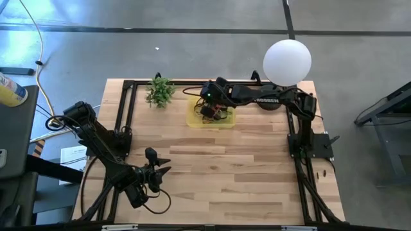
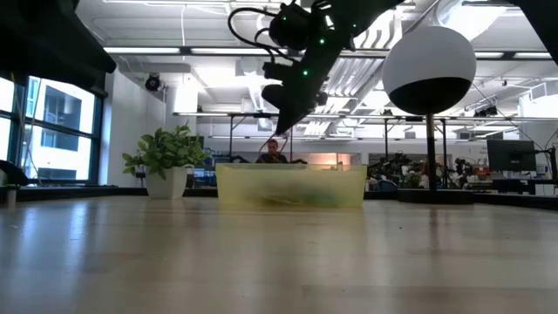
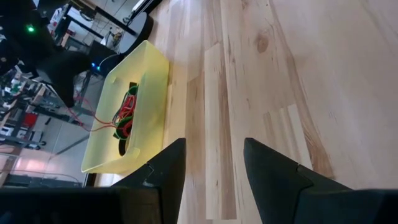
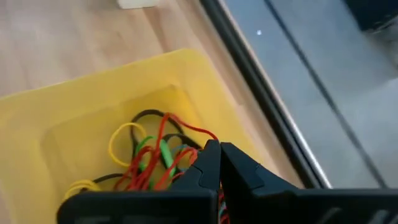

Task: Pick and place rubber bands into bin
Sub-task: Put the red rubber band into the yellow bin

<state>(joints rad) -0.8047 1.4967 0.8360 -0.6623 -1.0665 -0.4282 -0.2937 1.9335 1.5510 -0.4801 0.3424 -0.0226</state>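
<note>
Right end effector poised above the bin, upper centre of the high view.

The right end effector, jaws pressed together with a red band visibly between them, hangs over the yellow bin so that a drop would land inside; the other rubber bands lie tangled within. The left end effector, moderately parted and empty, waits over the bench at lower left, clear of the work.

Your high view looks straight down on the whole table. Your low view sits at tabletop height, facing level across to the bin and the room. Your left wrist view sees that bin from well apart; your right wrist view looks down into it from close above.
</note>
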